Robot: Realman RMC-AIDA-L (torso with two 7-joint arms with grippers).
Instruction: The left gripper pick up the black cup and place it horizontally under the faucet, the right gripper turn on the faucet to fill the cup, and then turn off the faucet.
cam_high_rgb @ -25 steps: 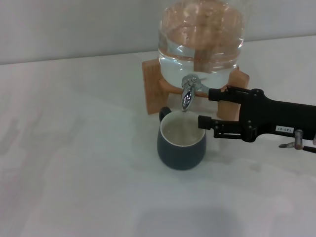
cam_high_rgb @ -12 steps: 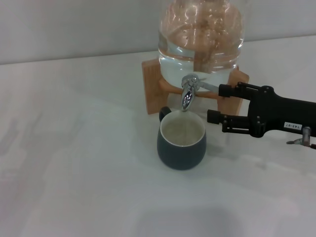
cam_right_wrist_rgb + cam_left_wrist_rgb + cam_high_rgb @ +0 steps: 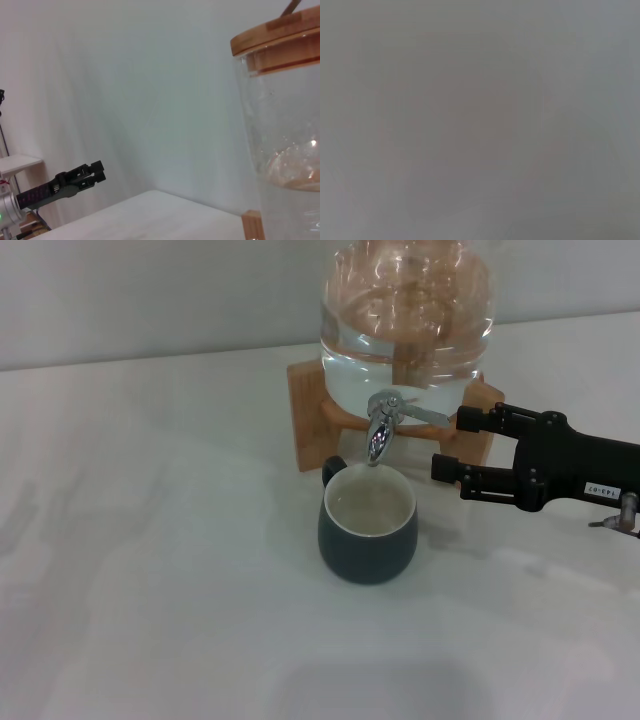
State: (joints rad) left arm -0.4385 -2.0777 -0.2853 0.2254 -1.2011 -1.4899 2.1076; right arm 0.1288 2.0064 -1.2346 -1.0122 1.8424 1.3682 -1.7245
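Observation:
The black cup stands upright on the white table, right under the spout of the chrome faucet. Its cream inside seems to hold water. The faucet's lever points to the right, toward my right gripper. That gripper is open and empty, just right of the faucet and cup and touching neither. The left gripper is out of the head view. It shows only far off in the right wrist view, held in the air away from the jar. The left wrist view is a blank grey.
The big clear glass jar of water sits on a wooden stand at the back. The jar with its wooden lid fills one side of the right wrist view. White table spreads left and in front.
My right gripper has drawn back to the right, away from the faucet lever and the cup, staying open. The cup has not moved.

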